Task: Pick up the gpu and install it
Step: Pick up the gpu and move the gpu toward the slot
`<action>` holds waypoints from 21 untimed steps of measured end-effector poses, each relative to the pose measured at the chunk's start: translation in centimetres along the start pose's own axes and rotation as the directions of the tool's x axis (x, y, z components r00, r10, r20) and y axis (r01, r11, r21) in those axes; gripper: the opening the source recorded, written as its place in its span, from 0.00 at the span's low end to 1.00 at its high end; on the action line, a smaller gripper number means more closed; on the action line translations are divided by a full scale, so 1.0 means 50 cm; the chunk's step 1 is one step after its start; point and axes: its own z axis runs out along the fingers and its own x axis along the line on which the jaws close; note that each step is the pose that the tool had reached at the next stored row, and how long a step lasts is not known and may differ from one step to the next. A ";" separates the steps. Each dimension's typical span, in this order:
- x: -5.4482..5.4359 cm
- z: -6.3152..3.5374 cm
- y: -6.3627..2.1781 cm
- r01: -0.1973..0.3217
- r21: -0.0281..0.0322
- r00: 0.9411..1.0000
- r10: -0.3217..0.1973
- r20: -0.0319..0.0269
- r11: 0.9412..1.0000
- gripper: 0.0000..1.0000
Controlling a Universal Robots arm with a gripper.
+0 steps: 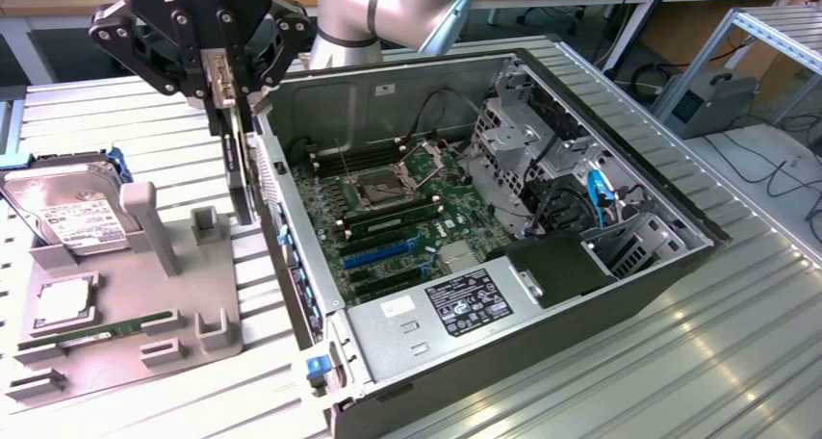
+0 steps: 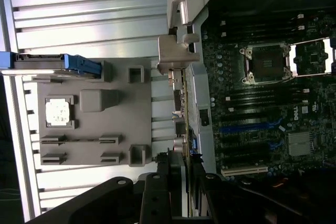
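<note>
Pinching the gpu by its upper edge, the gripper has its fingers pressed against the thin black card, which hangs edge-on straight below it.

Going from the exterior view's left, the hard drive and the grey holder tray lie off to one side of the gripper and well below it. The card is clear of the tray, so I judge the pick-up done. On the gripper's other side stands the open computer case. The card hangs just beside the case's near wall, on the tray side.

In the wrist view the gpu runs away from the fingers along that wall, ending in its silvery bracket. The motherboard's blue slots are apart from it, so the install is left to do.

The wrist points straight down, and the arm's grey links rise behind it.
</note>
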 end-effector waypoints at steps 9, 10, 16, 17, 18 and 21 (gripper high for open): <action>-0.012 0.001 0.001 0.000 0.001 1.000 0.000 0.000 1.000 0.27; -0.013 0.001 0.001 0.000 0.001 1.000 0.000 0.000 1.000 0.27; -0.020 0.001 0.002 0.000 0.001 1.000 0.000 0.000 1.000 0.27; -0.021 0.001 0.002 0.000 0.001 1.000 0.000 0.000 1.000 0.27; -0.022 0.001 0.002 0.000 0.002 1.000 0.000 0.000 1.000 0.27; -0.026 0.001 0.003 0.000 0.002 1.000 0.000 0.000 1.000 0.27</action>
